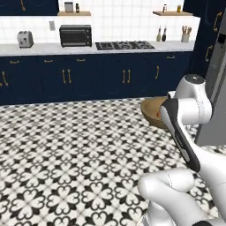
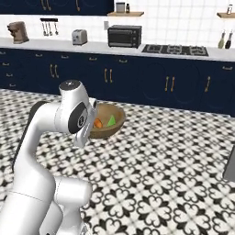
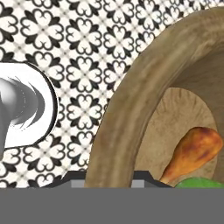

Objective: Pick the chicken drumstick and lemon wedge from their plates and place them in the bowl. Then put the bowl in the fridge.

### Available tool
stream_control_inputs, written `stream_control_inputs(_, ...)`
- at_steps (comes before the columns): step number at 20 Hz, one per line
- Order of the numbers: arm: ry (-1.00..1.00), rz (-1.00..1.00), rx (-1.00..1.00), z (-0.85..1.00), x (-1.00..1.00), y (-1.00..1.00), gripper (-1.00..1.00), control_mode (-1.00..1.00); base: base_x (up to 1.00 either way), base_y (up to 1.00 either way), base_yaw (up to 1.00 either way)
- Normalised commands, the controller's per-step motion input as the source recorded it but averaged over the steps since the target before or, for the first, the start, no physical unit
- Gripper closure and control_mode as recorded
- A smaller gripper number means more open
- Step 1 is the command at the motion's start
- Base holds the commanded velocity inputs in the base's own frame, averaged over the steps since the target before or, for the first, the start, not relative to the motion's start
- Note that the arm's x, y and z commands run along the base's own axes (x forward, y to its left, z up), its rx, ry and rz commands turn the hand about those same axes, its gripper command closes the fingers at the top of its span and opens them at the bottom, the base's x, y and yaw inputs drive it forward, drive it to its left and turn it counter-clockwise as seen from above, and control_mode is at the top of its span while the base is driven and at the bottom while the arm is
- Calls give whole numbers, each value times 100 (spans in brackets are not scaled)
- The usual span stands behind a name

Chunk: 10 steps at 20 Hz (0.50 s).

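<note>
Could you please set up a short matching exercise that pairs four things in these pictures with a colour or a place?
Things:
1. bowl
2. chicken drumstick
3. lemon wedge
4. toaster oven

Descriptions:
A. black, on the counter by the wall
B. yellow-green, inside the bowl
C. brown wood, held up above the patterned floor at the gripper
D. orange-brown, inside the bowl with its pale end pointing down in the hand view

Pairs: 1-C, 2-D, 3-B, 4-A
</note>
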Motion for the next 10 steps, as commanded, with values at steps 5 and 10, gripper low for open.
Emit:
stream_control_inputs(5,0,0,0,0,0,0,100,100,100,0,0)
stream_control_inputs(10,0,0,0,0,0,0,100,100,100,1,-7)
